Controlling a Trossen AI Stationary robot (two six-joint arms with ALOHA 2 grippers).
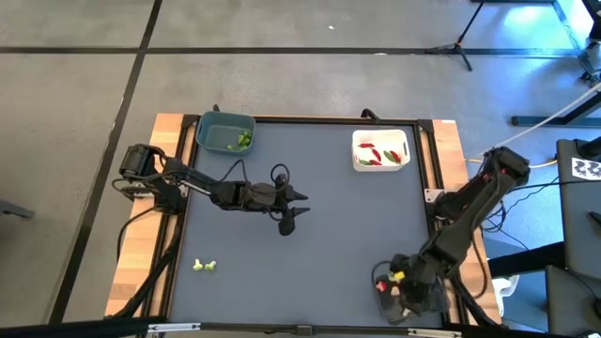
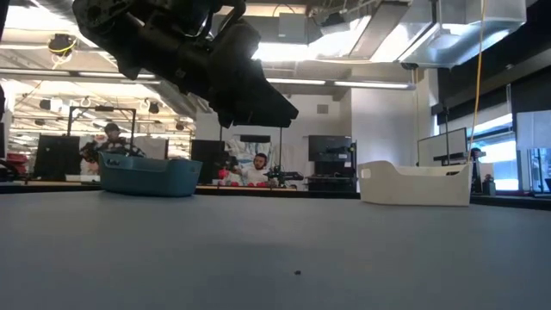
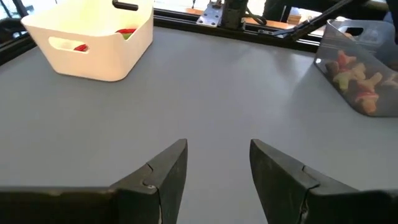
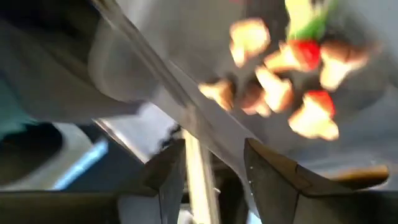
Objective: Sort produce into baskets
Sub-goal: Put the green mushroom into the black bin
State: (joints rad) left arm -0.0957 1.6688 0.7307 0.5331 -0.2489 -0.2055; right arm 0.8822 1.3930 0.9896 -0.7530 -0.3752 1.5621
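Produce (image 1: 205,266) on table (image 1: 319,244), front-left

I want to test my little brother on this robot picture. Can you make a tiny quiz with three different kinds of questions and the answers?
1. True or false: the white basket holds red pieces.
2. Which basket has green produce in it? A) the blue-grey basket B) the white basket C) both
3. Fill in: the loose yellow-green pieces lie on the ____.

Key: 1 true. 2 C. 3 table.
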